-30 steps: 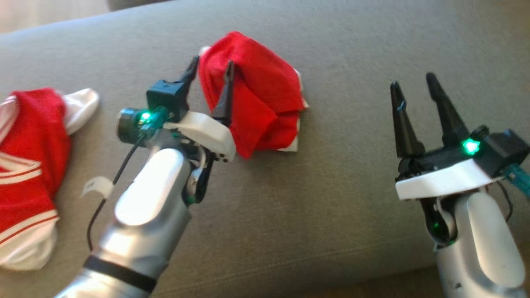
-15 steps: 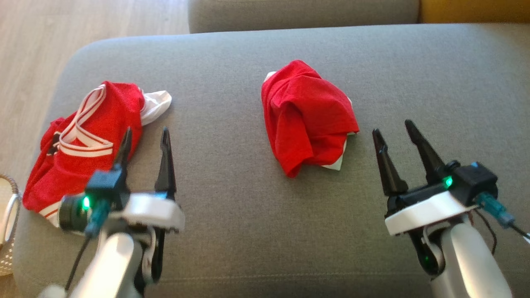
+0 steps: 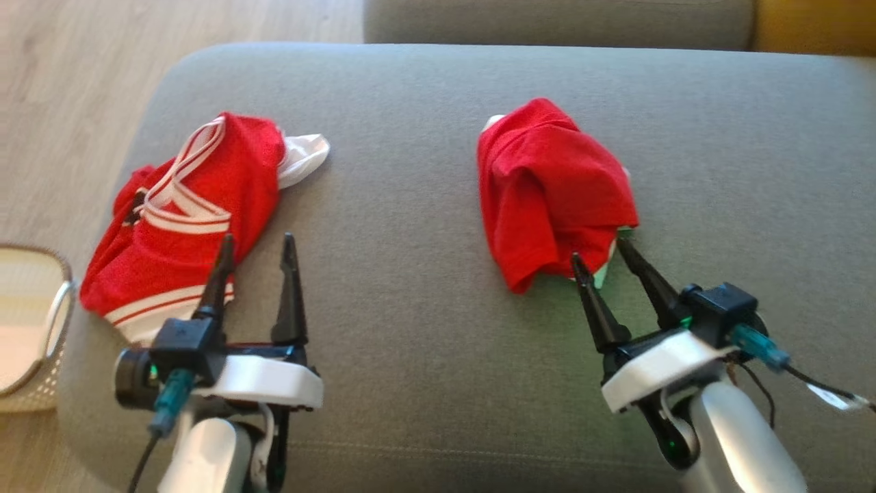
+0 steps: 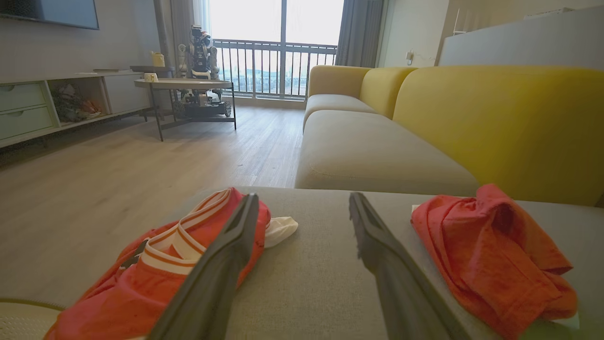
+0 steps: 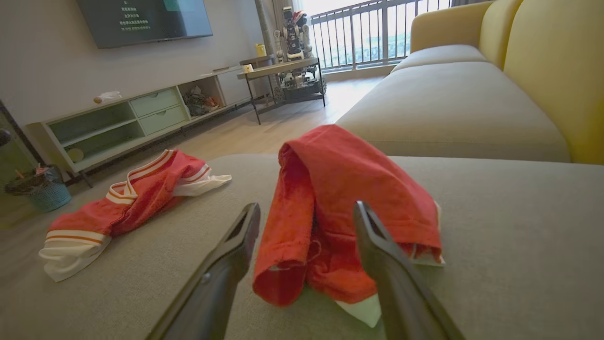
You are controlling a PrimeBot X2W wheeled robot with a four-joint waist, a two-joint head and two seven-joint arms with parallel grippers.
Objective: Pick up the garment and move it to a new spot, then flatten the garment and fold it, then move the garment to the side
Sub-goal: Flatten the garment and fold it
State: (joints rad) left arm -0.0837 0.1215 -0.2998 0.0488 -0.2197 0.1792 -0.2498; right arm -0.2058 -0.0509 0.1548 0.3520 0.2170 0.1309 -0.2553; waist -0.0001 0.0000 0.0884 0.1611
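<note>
- The folded red garment (image 3: 554, 185) is lying bunched in a rough fold on the grey seat cushion (image 3: 410, 205), right of the cushion's middle in the head view, with a sliver of white fabric peeking out along its near edge.
- In the right wrist view the garment (image 5: 349, 189) is sitting directly ahead, its near hem falling between the two dark fingers.
- The right gripper (image 3: 600, 251) is pointing at that near edge with its fingers spread moderately and nothing clasped between them; whether the tips are touching the cloth I cannot tell.
- From its own wrist camera the right gripper (image 5: 306, 207) is showing the same parted stance, low over the cushion (image 5: 519, 226).
- The left gripper (image 3: 258, 239) is hovering well apart from the garment, fingers spread and gripping nothing, over bare cushion.
- In the left wrist view the left gripper (image 4: 303, 197) is framing empty grey fabric (image 4: 306, 283), with the garment (image 4: 490, 255) off to the right.
- A striped red jersey (image 3: 191, 205) with white trim is lying crumpled near the cushion's left end, just beside the left gripper's outer finger; it is also showing in both wrist views (image 4: 188, 236) (image 5: 141, 189).
- A pale basket (image 3: 27, 322) is standing on the wooden floor (image 3: 82, 68) beside the cushion's left end.
- A yellow backrest (image 4: 495, 123) is rising behind the seat.
</note>
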